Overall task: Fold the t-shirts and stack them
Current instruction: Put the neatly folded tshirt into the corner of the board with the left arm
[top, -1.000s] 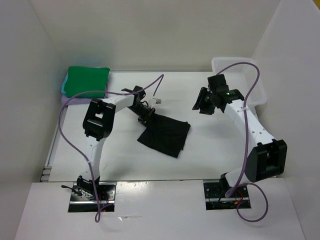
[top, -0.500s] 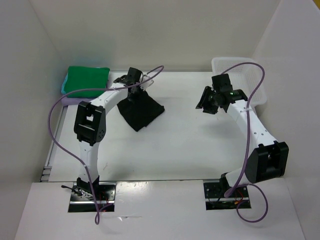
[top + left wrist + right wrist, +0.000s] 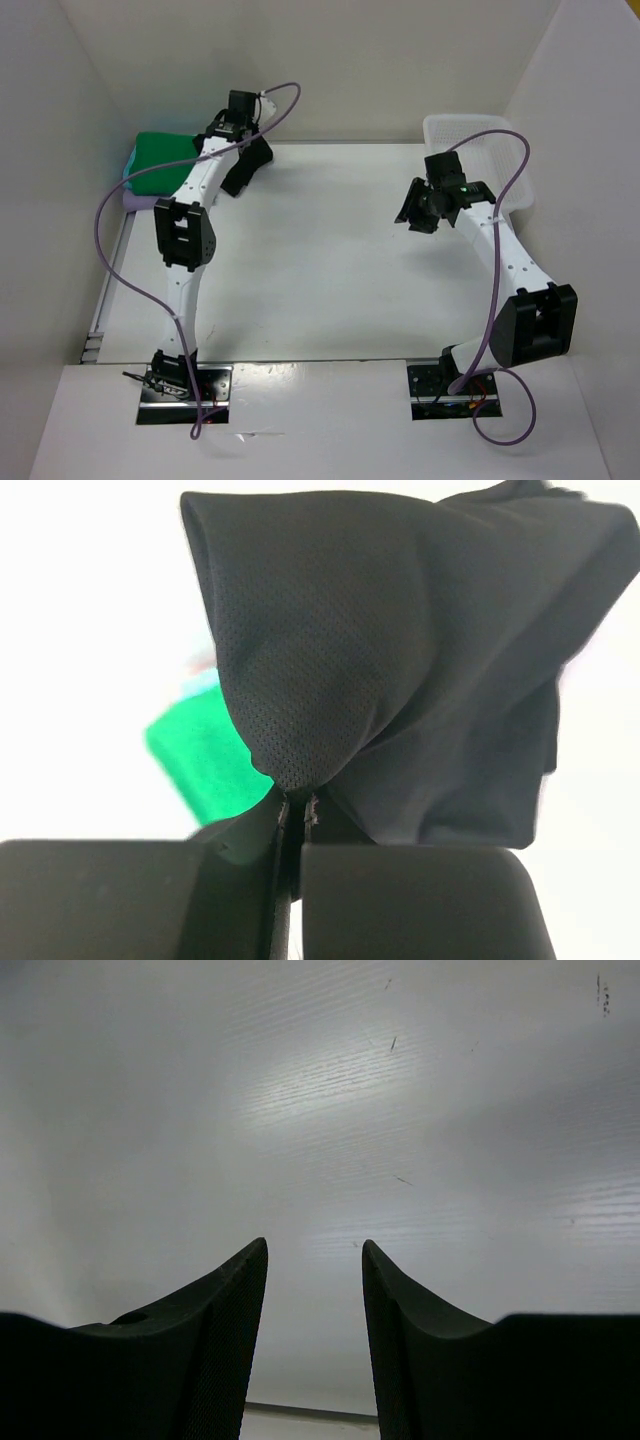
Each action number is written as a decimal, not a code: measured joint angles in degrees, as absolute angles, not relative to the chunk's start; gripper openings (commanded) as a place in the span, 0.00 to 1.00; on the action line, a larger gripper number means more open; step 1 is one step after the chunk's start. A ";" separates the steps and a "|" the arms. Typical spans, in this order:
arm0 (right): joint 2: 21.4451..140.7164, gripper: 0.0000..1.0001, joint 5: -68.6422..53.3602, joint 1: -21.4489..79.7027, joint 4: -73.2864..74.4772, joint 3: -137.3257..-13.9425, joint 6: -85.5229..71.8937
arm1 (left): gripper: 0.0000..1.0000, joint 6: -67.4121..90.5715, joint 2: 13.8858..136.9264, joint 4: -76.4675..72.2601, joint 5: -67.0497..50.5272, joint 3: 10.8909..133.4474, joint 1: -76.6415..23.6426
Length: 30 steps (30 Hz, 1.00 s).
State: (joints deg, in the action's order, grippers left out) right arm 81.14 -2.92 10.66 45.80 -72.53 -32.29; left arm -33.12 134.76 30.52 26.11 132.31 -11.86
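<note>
Left gripper clamped on black shirt, far left by green shirt, right gripper fingers apart, empty, near white bin.

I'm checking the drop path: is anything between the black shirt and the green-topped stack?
Nothing visible does. The left gripper holds the black shirt in the air, just right of the green shirt.

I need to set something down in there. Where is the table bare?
The wide middle of the table, between the left arm and right arm, is bare. Crowded: the far-left corner, with the green shirt and the hanging black shirt, and the far-right corner with the white bin.
</note>
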 measured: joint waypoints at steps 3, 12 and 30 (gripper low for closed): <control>81.14 0.48 -2.68 10.35 45.91 -72.16 -32.29 | 0.00 -33.26 139.26 33.71 26.37 142.41 -9.80; 81.03 0.48 -2.31 10.22 46.09 -71.18 -32.29 | 0.00 -34.33 152.59 47.07 26.41 174.47 -2.94; 81.49 0.48 -4.19 10.22 46.35 -70.35 -31.94 | 0.00 -27.83 158.87 57.01 13.91 177.36 14.50</control>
